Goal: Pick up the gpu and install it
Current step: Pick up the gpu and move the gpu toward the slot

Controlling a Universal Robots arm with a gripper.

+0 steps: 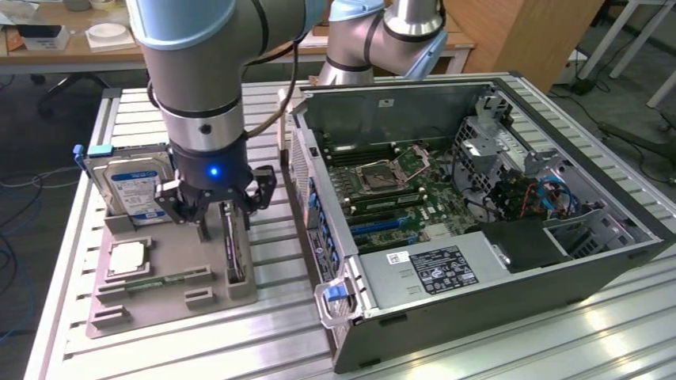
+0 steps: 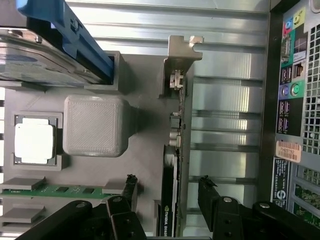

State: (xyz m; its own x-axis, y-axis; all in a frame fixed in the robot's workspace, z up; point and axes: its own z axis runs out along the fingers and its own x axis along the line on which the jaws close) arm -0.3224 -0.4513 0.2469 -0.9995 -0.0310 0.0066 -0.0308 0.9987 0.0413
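Item, gripper: one, two fingers, hanging spread and grasping nothing, straddling the gpu with one finger standing off each flat face. Item, gpu: one, standing on edge in a slot of the grey holder tray, its pale bracket end pointing away from the fingers; this upright seating is probably presenting both faces for a pinch. Sharing the tray: one hard drive, sitting on edge in a blue carrier; one processor chip, lying flat in a pocket; one green memory stick, standing on edge. Item, computer case: one, lying on its side just beside the tray with its side open, likely exposing the board from above.
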